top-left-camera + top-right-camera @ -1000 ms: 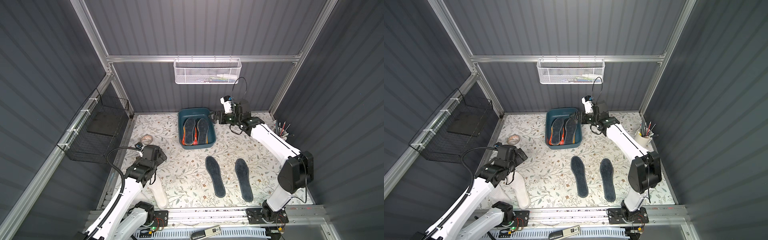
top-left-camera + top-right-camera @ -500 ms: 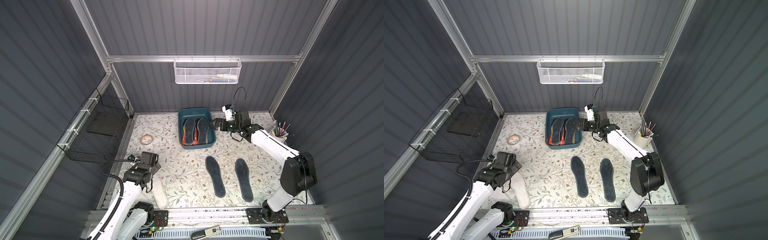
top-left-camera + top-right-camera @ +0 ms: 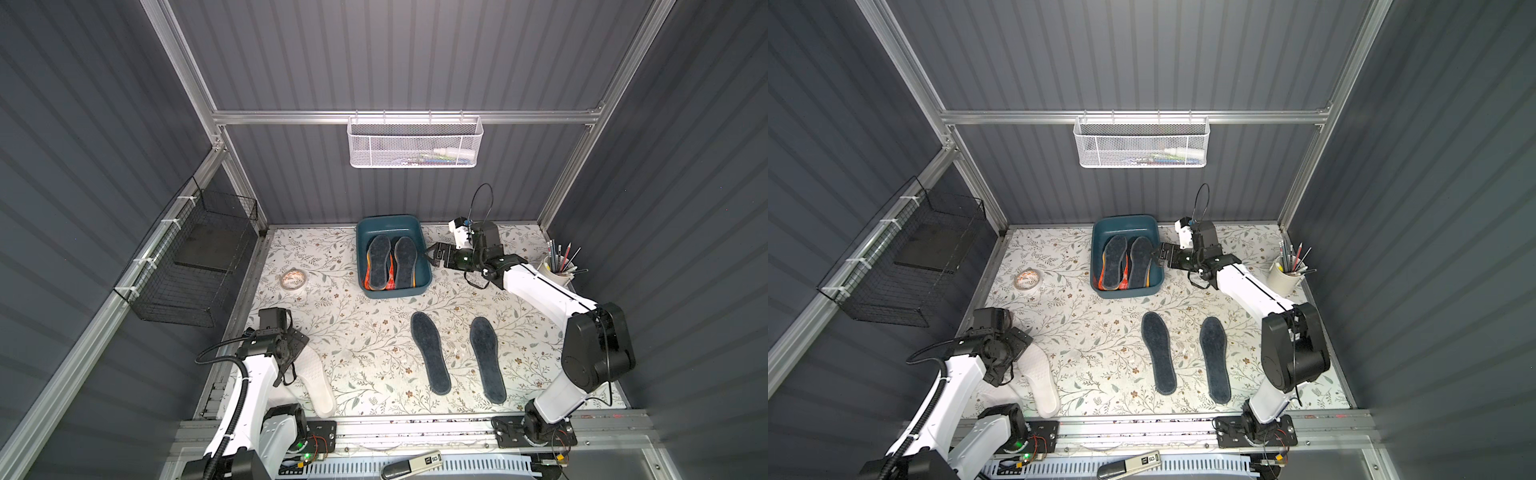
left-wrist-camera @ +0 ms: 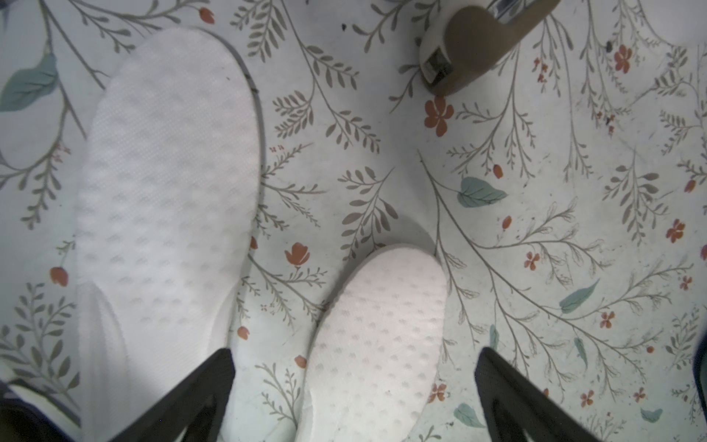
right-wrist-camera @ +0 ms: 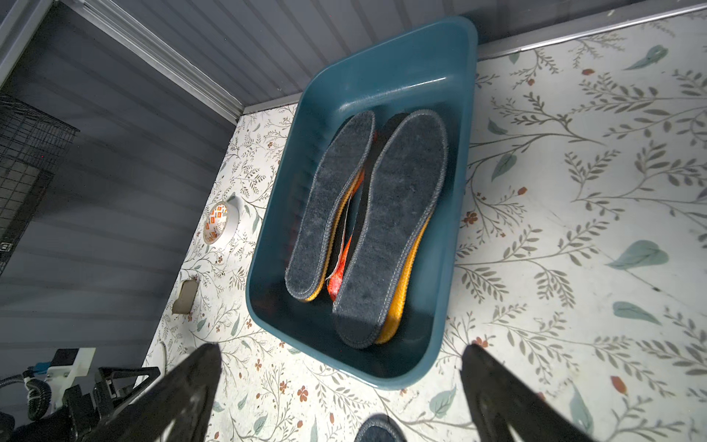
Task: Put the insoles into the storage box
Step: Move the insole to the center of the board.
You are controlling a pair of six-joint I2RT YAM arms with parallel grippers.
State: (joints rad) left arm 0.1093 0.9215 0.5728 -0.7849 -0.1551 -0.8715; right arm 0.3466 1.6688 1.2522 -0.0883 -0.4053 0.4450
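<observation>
The teal storage box stands at the back of the table. In it, two dark grey insoles lie on top of orange-yellow and red-orange ones. Two more dark insoles lie flat on the table in front. My right gripper is open and empty, level with the box's right wall. At the front left, two white textured insoles lie on the table. My open left gripper hangs above them, straddling the toe of one.
A tape roll lies left of the box. A cup of pencils stands at the right edge. A white mesh basket hangs on the back wall and a black wire basket on the left wall. A small beige object lies near the white insoles.
My left arm has drawn back toward the front edge and come down over the white insoles. My right gripper has sunk lower beside the box.
</observation>
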